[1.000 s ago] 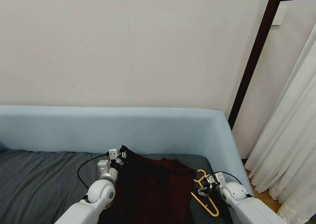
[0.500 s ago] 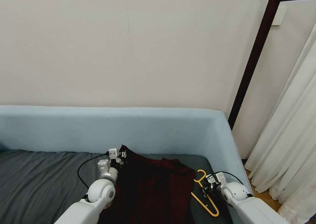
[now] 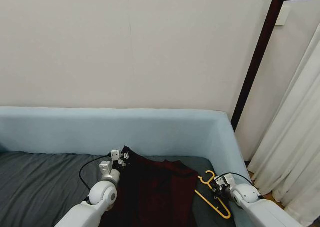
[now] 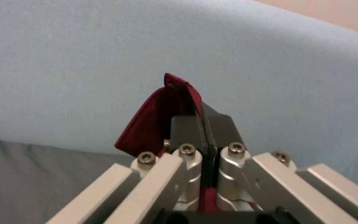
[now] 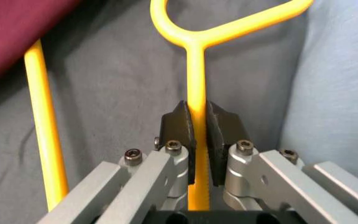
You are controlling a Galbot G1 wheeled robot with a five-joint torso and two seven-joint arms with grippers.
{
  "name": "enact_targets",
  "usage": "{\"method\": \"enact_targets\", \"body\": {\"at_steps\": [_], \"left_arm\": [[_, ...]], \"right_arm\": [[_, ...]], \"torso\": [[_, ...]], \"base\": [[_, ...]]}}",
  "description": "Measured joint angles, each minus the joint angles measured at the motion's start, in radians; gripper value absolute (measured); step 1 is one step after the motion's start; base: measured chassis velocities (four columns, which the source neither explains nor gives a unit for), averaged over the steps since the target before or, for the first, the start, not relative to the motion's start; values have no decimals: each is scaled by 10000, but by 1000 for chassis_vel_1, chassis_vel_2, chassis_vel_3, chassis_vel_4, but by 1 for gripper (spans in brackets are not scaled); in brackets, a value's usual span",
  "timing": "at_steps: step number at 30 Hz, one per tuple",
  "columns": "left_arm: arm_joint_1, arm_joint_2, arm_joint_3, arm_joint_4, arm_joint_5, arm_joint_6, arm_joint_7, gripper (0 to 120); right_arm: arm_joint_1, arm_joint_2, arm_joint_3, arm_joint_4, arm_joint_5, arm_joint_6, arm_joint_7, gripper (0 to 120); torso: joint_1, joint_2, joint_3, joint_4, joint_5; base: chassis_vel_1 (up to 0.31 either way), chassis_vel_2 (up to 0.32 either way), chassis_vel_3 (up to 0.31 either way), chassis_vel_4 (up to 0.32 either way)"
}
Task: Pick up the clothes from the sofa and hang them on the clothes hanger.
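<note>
The right tool [image 3: 219, 184] had drawn the hanger [image 5: 195, 70], pinched at one stiff shoulder, toward 3 o'clock. The left tool [image 3: 120, 160] pinched a corner of the garment [image 3: 155, 189], likely limp and light, at its far edge on the sofa [image 3: 150, 129].

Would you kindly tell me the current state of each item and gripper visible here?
Garment, lying on the sofa, not yet hung, one corner pinched.
Hanger, bare, clamped at one shoulder.
Left gripper, shut on the garment's corner.
Right gripper, shut on the hanger.
</note>
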Motion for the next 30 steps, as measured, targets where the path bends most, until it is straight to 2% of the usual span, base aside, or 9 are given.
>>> {"method": "enact_targets", "body": {"at_steps": [8, 18, 24, 26, 27, 30], "left_arm": [[70, 61, -36, -76, -20, -30, 47, 0], [187, 86, -32, -333, -35, -40, 46, 0], [215, 188, -40, -522, -48, -40, 42, 0], [268, 262, -51, -710, -72, -34, 29, 0], [268, 262, -51, -710, -72, -34, 29, 0], [320, 361, -84, -918, -129, 1, 5, 0]], "right_arm": [[-228, -903, 457, 2124, 984, -559, 883, 5], [-77, -1597, 527, 2739, 619, -259, 1551, 5], [-354, -2021, 531, 3614, -138, 628, 2116, 5], [-729, -2120, 519, 4056, -1359, 1488, 2396, 5], [-729, -2120, 519, 4056, -1359, 1488, 2396, 5], [-1259, -2123, 618, 4495, -2593, 2078, 2627, 5]], "torso": [[0, 0, -2, 2, -1], [0, 0, -1, 5, 2], [0, 0, -2, 0, -1], [1, 0, -2, 2, -2], [1, 0, -2, 2, -2], [0, 0, -1, 3, -1]], "base": [[0, 0, 0, 0], [0, 0, 0, 0], [0, 0, 0, 0], [0, 0, 0, 0], [0, 0, 0, 0], [0, 0, 0, 0]]}}
